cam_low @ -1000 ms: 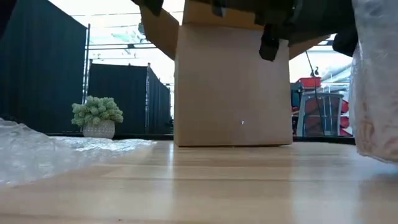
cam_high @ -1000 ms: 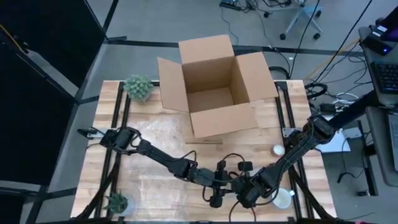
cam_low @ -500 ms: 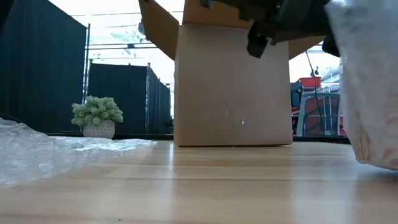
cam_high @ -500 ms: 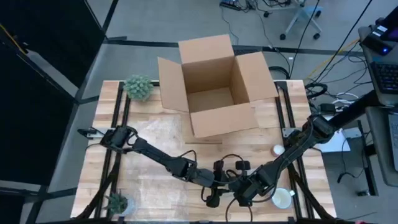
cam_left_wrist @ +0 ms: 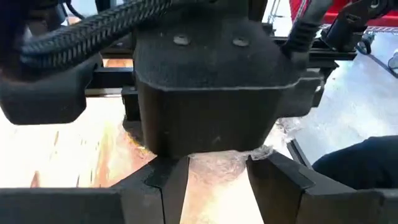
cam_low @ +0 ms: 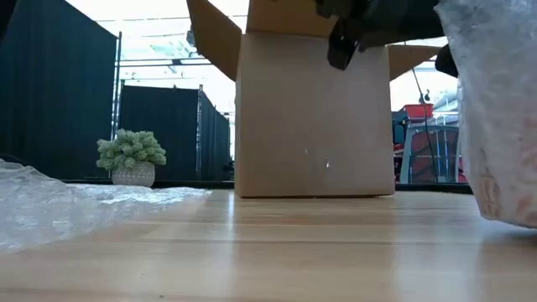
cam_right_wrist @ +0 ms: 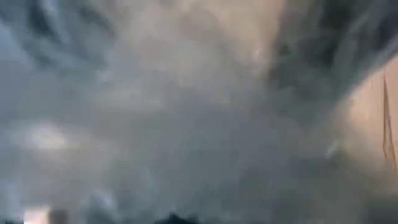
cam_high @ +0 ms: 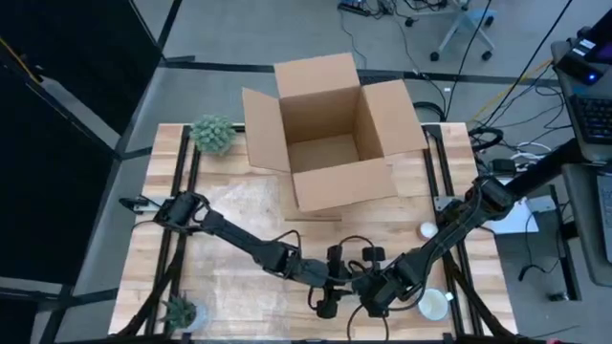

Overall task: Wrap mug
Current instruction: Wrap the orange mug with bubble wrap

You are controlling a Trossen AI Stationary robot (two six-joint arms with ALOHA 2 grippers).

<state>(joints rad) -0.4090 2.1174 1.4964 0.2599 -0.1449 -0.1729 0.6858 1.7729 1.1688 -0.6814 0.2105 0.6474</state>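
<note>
Left gripper (cam_high: 328, 304): at the near edge of the table, close against the right arm's wrist. In the left wrist view its two fingers (cam_left_wrist: 169, 186) stand a little apart with crinkled clear wrap between them; whether they pinch it I cannot tell.
Right gripper (cam_high: 375, 304): just beside the left one, near the front edge. Its own view is filled with blurred wrap, so the fingers' state cannot be told.
Mug: not plainly seen; a bulky bundle in bubble wrap (cam_low: 499, 109) hangs at the right of the low view, touching or nearly touching the table (contents hidden).
Loose bubble wrap (cam_low: 50, 205): spread flat on the left half of the table.
Cardboard box (cam_high: 325, 129): flaps open, upright at the far middle of the table.
Table (cam_high: 239, 220): pale wooden top.
Potted plant, far (cam_high: 213, 135): at the far left corner, beside the box.
Potted plant, near (cam_high: 180, 311): at the near left corner.
White round object (cam_high: 434, 305): near right corner, beside the right arm.
</note>
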